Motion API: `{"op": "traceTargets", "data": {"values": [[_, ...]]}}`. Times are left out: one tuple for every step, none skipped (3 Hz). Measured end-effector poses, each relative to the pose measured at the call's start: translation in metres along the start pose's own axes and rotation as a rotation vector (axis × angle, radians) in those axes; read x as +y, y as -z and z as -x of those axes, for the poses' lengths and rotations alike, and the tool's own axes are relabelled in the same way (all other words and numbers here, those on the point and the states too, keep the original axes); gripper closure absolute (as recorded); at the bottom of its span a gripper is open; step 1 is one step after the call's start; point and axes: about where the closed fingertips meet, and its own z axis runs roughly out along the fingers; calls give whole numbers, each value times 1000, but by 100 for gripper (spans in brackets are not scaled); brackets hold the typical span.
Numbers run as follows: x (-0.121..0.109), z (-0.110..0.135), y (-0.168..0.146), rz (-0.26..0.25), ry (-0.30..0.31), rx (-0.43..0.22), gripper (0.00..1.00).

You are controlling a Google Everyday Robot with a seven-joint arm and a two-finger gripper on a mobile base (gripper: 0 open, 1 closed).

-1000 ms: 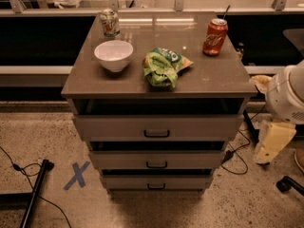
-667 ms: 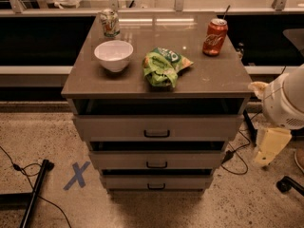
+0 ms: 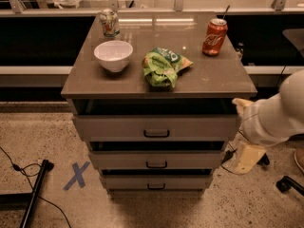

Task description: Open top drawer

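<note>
Gripper (image 3: 249, 156) hangs just right of the cabinet (image 3: 213, 82), at about top-drawer level; its opening state cannot be told. Top drawer (image 3: 156, 127), partly out, lies left of it, apart. Farther back, on the cabinet: green bag (image 3: 164, 66) and red can (image 3: 214, 37), lettering unreadable.

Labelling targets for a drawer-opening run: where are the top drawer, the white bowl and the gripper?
top drawer (image 3: 156, 126): camera view, front panel centre.
white bowl (image 3: 113, 55): camera view, inside surface.
gripper (image 3: 249, 156): camera view, beige body, right of the drawers.
</note>
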Motion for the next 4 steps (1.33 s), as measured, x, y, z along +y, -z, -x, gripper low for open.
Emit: {"op": "traceTargets", "data": {"values": [[12,9,-34,-5,53,15,0],[28,26,-75,16,123,49,0],[25,29,-113,34,136,68,0],[12,29,-141,52,134,65,0]]}}
